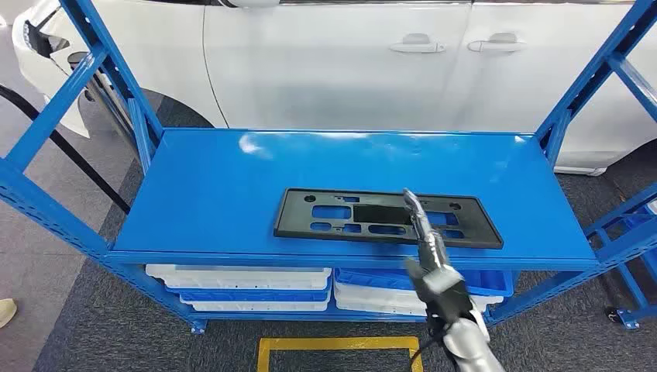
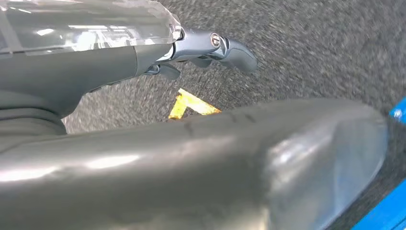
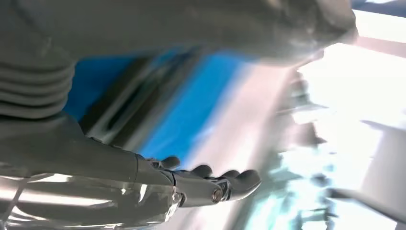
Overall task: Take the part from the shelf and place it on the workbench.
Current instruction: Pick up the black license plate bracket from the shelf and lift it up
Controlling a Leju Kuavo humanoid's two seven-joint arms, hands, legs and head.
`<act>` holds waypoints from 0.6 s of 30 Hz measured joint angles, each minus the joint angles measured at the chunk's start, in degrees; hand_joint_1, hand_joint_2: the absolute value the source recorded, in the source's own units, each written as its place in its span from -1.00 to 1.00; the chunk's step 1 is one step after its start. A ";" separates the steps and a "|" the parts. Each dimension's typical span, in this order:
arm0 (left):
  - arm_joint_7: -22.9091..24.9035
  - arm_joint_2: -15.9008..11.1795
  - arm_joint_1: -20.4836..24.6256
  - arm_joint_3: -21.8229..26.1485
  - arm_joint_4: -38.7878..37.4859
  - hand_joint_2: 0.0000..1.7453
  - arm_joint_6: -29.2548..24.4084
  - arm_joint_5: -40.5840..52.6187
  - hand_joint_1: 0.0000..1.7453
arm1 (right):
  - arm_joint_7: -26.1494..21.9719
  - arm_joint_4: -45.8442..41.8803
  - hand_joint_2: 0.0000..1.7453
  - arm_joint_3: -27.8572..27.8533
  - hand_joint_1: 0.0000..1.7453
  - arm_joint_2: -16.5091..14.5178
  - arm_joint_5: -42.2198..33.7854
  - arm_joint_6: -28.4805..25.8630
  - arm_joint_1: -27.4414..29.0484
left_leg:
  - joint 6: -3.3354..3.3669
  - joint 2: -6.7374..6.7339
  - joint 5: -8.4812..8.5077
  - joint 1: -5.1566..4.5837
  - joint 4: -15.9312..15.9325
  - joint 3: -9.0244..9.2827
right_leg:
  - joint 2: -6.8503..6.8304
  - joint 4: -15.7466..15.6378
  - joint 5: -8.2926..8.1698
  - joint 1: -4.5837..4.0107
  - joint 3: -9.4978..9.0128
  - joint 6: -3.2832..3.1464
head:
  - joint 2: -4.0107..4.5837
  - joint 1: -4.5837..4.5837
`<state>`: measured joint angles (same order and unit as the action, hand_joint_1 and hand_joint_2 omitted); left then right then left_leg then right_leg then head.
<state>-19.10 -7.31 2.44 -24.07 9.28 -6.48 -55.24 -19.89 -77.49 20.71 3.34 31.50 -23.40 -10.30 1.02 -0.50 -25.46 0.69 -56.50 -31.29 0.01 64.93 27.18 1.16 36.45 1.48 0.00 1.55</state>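
1. The black part [image 1: 386, 218] lies flat on the blue shelf [image 1: 232, 178], near its front edge.
2. The right hand [image 1: 424, 236] reaches over the part's right half, fingers [image 3: 225, 181] extended and loosely apart, holding nothing.
3. The left hand [image 2: 201, 50] hangs over the floor (fingers lightly curled, empty).
4. Risk, as I judge it: a one-sided grip could tilt the wide, thin part, so it slips or catches the shelf edge.
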 joint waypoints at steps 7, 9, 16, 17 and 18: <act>0.13 0.15 0.86 -1.08 0.01 -1.00 -0.02 0.12 -1.00 | 1.97 10.20 1.00 8.59 -1.00 -1.98 59.71 -17.44 -5.60 | -2.06 0.13 -0.74 0.00 -0.84 -0.22 | 0.00 -6.89 -1.35 -0.48 -3.33 -1.98 | 0.00 0.02; 0.14 0.16 0.72 -1.26 0.00 -1.00 -0.03 0.12 -1.00 | 2.05 11.65 1.00 9.12 -1.00 -2.18 57.33 -17.24 -6.43 | -2.55 0.23 -2.93 0.18 -4.23 -1.71 | -0.10 -7.16 -1.53 -0.33 -3.41 -2.75 | 0.00 0.02; 0.15 0.08 0.41 -1.43 -0.01 -1.00 -0.05 0.06 -1.00 | 1.94 14.84 1.00 11.07 -1.00 -2.74 40.95 -17.10 -7.40 | -2.57 0.25 -2.81 0.28 -10.31 -5.48 | 0.15 -7.10 -1.27 -0.65 -3.69 -3.06 | 0.00 0.02; 0.15 0.02 0.42 -1.43 -0.01 -1.00 -0.06 0.05 -1.00 | 1.91 15.03 1.00 11.20 -1.00 -2.83 40.82 -17.10 -7.52 | -2.28 0.26 -1.13 0.14 -6.15 -3.56 | 0.20 -7.07 -1.16 -0.75 -3.78 -2.88 | 0.00 0.02; 0.15 -0.03 0.46 -1.43 -0.01 -1.00 -0.06 0.05 -1.00 | 1.88 15.19 1.00 11.26 -1.00 -2.93 40.73 -17.10 -7.61 | -1.98 0.28 -0.16 0.00 -3.24 -2.25 | 0.24 -7.02 -1.09 -0.84 -3.79 -2.62 | 0.00 0.02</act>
<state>-18.95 -7.34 2.90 -25.51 9.27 -6.54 -55.19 -18.01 -62.30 31.97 0.41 72.24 -40.50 -17.91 -0.95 -0.23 -25.62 0.69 -59.75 -33.54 0.25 57.91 26.09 0.32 32.66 -1.14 0.00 1.57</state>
